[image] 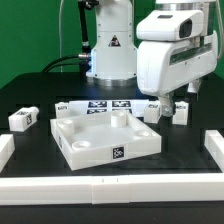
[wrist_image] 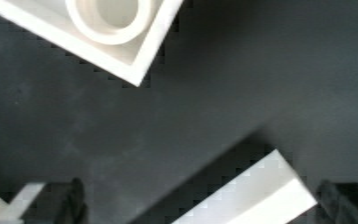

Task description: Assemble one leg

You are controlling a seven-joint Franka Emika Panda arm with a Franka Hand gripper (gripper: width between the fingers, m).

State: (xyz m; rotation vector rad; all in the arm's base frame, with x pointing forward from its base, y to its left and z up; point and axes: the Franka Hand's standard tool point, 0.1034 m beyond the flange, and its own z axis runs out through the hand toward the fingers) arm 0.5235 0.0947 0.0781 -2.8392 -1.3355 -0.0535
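The claw (image: 168,103) hangs low over the black worktop (image: 30,95), by the white panel (image: 75,140).
It is spread wide, gripping nothing; a leg (image: 181,113) lies just beside it.

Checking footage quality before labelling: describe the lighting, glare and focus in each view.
Exterior view: sharp enough, but the white arm and panel glare bright against the dark table, with a bluish glow at the arm base. Wrist view: soft throughout; the panel corner is blurred and the fingers at the frame edge are out of focus.
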